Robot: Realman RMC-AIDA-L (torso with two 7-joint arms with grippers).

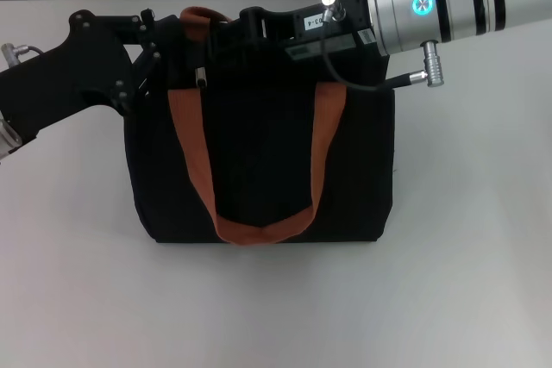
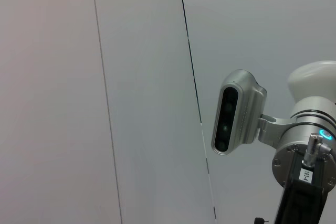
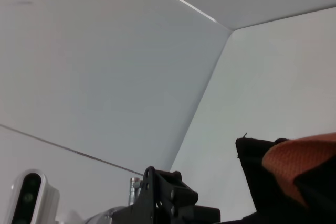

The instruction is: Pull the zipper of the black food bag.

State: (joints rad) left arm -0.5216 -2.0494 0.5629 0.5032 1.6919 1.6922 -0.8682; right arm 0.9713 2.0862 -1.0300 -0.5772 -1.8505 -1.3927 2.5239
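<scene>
Your bag (image 1: 267, 170) stands upright on the white tabletop (image 1: 466, 282), about mid-view from the head camera, its broad black side facing you. One orange handle (image 1: 259, 170) hangs down that side in a U; the second handle (image 1: 200, 15) peeks up behind the top edge. Your left end effector (image 1: 159, 40) comes in from the left and sits at the bag's upper left corner, against the top edge; its black fingers merge with the black fabric, and though they look nearly closed, you cannot tell whether they hold anything. A small silver tab (image 1: 200, 80) shows just beside it near the top of the hanging strap; this may be the zipper pull, though you cannot be sure. Your right end effector (image 1: 259, 23) reaches in from the right across the bag's top edge, its silver forearm and a cable crossing the upper right corner; its fingers are also lost against the bag, so their state is unclear. In the right wrist view you see the bag's corner (image 3: 262, 171) and an orange strap (image 3: 299, 163), with the left arm's black hardware (image 3: 168, 205) close by. The left wrist view shows only wall and the right arm's wrist camera (image 2: 236, 111).
</scene>
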